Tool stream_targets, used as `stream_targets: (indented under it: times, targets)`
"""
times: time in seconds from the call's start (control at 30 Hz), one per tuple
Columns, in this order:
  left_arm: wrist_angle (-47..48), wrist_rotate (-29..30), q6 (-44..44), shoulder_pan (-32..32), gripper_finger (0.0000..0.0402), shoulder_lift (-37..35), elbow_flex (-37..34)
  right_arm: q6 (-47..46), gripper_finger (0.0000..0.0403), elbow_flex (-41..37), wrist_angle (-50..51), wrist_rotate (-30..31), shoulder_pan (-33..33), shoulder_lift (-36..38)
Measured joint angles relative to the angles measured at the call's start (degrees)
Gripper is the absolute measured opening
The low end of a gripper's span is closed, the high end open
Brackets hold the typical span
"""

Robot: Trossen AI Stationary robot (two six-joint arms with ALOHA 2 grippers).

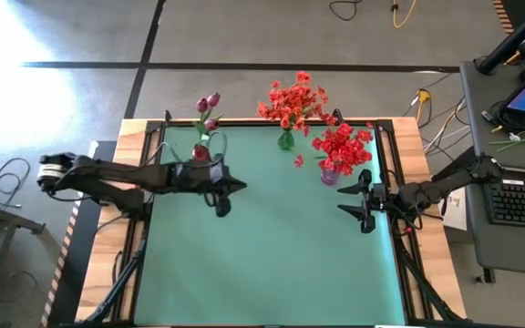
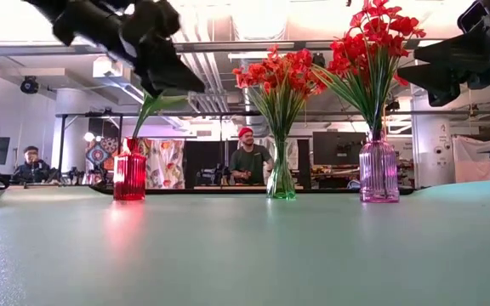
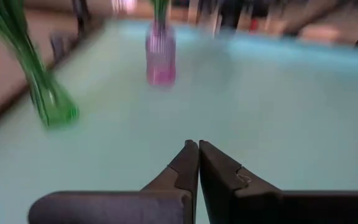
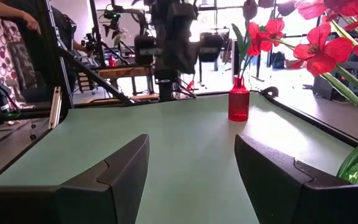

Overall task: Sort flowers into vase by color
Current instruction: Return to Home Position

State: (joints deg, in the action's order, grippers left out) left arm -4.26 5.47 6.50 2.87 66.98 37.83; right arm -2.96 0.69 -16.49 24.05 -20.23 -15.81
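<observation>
Three vases stand along the mat's far edge. The red vase on the left has dark magenta buds stuck into it by their stalks. The green vase in the middle carries orange-red sprays, and the pink vase on the right carries bright red clusters. A small red blossom sticks out over the mat between the last two. My left gripper hovers shut and empty near the red vase. My right gripper waits open and empty at the mat's right edge, near the pink vase.
The green mat spreads toward the near edge, framed by black rails. A desk with a keyboard stands to the right of the table. People sit in the room behind the table.
</observation>
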Motion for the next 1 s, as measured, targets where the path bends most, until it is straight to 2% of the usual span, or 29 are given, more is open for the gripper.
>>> stream_targets:
  times: [0.13,0.33,0.47,0.6,0.7,0.73,0.83,1.0]
  targets:
    - [-10.24,-0.01,0.0,-0.08,0.0,-7.94,-6.76,0.0,0.0228,0.0,0.0,0.0,0.0,0.0]
    - [-7.67,-0.01,-0.11,-0.19,0.0,-22.54,-14.86,0.0,0.0228,0.0,0.0,0.0,0.0,0.0]
    - [-8.8,1.64,-6.09,-0.21,0.0,-36.74,-24.64,0.0,0.0228,0.0,0.0,0.0,0.0,0.0]
    - [-13.7,2.16,-5.72,-0.25,0.0,-51.49,-36.5,0.0,0.0228,0.0,0.0,0.0,0.0,0.0]
    - [0.63,2.15,-1.04,-0.49,0.0,-62.24,-37.25,0.0,0.0228,0.02,0.0,0.04,0.02,0.0]
    - [2.25,1.73,-0.01,-0.52,0.0,-65.75,-37.17,0.02,0.0228,0.02,-0.04,-0.02,0.02,0.0]
    - [2.71,-3.05,-4.82,-0.85,0.0,-66.98,-37.22,0.02,0.0228,0.02,-0.02,0.09,0.02,-0.35]
    - [3.28,-4.8,-7.75,-2.92,0.0,-67.0,-37.25,-0.02,0.0228,0.02,0.29,-0.01,0.02,-1.34]
